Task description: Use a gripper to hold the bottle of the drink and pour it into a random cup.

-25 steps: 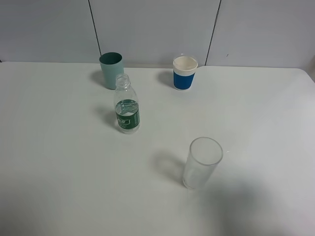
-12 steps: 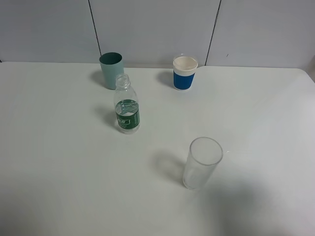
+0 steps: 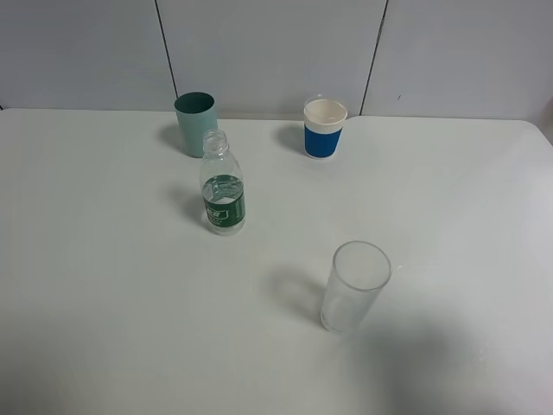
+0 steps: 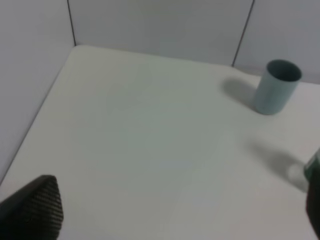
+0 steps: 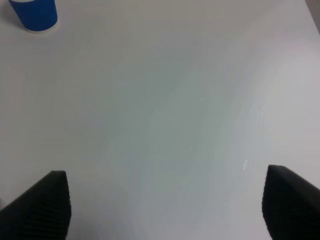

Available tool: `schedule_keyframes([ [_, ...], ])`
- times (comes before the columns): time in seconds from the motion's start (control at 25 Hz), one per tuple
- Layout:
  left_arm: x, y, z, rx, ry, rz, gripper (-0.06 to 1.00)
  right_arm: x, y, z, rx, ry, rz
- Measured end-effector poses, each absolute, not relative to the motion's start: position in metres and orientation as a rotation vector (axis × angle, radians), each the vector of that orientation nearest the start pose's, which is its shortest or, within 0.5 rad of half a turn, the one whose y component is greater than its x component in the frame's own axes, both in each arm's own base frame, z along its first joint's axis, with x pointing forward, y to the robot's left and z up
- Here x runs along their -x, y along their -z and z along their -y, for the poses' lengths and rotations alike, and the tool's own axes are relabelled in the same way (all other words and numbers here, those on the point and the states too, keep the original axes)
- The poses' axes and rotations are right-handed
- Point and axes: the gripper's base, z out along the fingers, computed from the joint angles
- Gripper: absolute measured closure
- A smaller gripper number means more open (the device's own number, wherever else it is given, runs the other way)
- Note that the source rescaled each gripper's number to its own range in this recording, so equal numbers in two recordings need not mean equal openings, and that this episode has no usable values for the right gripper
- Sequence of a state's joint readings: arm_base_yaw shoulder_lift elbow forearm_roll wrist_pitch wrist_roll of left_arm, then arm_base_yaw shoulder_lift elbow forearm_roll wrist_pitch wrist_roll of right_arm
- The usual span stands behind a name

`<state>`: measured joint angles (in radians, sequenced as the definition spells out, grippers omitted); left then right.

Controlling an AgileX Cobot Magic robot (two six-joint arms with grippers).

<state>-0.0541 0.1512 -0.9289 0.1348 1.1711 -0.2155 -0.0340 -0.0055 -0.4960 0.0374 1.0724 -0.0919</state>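
Note:
The bottle of the drink (image 3: 224, 188) stands upright and uncapped on the white table, clear with a dark green label band. The teal-green cup (image 3: 195, 124) stands just behind it near the wall; it also shows in the left wrist view (image 4: 276, 86). Neither gripper shows in the exterior high view. In the left wrist view the left gripper (image 4: 172, 220) is open and empty, with dark pads at the picture's two edges; a sliver of the bottle (image 4: 313, 167) shows beside one pad. The right gripper (image 5: 165, 205) is open and empty over bare table.
A white cup with a blue sleeve (image 3: 325, 128) stands at the back, right of the teal cup, and shows in the right wrist view (image 5: 34, 14). A clear tall glass (image 3: 354, 287) stands nearer the front. A grey panelled wall (image 3: 276, 52) backs the table.

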Motion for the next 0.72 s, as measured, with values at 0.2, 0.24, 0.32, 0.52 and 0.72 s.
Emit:
schedule_keyframes([
  [0.2, 0.049, -0.356, -0.011, 0.162, -0.016, -1.754, -0.06, 0.006, -0.275, -0.003, 0.062, 0.033, -2.053],
  [0.24, 0.049, -0.352, -0.011, 0.164, -0.022, -1.752, -0.06, 0.006, -0.275, -0.003, 0.062, 0.033, -2.053],
  [0.32, 0.047, -0.347, -0.011, 0.157, -0.035, -1.760, -0.06, 0.006, -0.275, -0.003, 0.062, 0.033, -2.053],
  [0.52, 0.037, -0.338, -0.010, 0.125, -0.058, -1.780, -0.06, 0.006, -0.275, -0.003, 0.062, 0.033, -2.053],
  [0.72, 0.024, -0.323, -0.009, 0.114, -0.045, -1.815, -0.06, 0.006, -0.275, -0.003, 0.062, 0.033, -2.053],
])
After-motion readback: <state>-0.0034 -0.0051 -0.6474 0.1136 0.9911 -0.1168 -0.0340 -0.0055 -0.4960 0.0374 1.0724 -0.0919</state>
